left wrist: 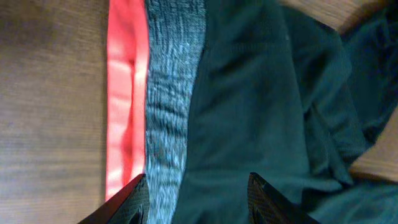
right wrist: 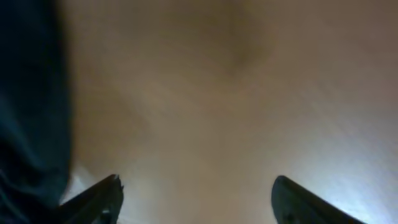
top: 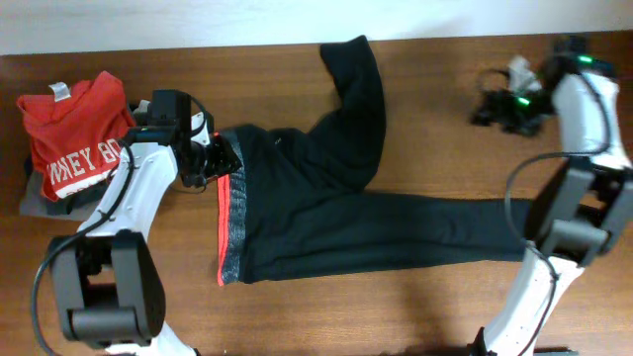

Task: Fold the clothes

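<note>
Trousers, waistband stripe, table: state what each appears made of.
Trousers: soft matte black fabric, probably a knit; it drapes and wrinkles. Waistband stripe: grey ribbed elastic-looking knit, fine crinkled texture. Table: wood or wood-look laminate; brown grain lines, slight sheen.

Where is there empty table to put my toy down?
Bare brown wooden table shows between the raised leg of the long black soft trousers and the white right robot arm. Another strip runs along the front edge, below the flat leg. The left side is crowded: red T-shirt with white lettering, white left robot arm, red-orange waistband.
</note>
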`<state>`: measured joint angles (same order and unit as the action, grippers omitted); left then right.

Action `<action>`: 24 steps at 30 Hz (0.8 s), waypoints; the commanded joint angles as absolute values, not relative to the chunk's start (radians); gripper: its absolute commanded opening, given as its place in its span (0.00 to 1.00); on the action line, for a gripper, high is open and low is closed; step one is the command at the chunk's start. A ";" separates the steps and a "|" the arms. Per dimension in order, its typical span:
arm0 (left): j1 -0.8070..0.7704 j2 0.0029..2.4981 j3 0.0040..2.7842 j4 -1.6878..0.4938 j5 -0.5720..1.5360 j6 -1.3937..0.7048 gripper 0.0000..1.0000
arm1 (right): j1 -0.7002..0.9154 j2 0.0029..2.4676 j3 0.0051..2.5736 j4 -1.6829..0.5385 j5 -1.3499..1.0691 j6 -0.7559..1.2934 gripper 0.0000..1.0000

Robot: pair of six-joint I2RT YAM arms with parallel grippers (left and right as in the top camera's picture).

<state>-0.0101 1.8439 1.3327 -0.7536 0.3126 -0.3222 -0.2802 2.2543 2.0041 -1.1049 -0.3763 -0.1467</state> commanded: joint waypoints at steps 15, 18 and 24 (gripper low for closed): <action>-0.039 2.065 1.335 -0.721 0.306 -0.325 0.51 | 0.072 2.432 2.024 -0.516 -0.369 0.158 0.91; -0.039 2.065 1.335 -0.718 0.306 -0.325 0.51 | 0.079 2.478 2.024 -0.472 -0.374 0.175 0.90; -0.039 2.065 1.335 -0.719 0.306 -0.325 0.51 | 0.086 2.526 2.024 -0.474 -0.374 0.175 0.77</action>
<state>-0.0364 2.0197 1.3392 -0.7300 0.3145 -0.3225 0.0746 2.4928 2.0140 -0.4709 -0.3794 0.1574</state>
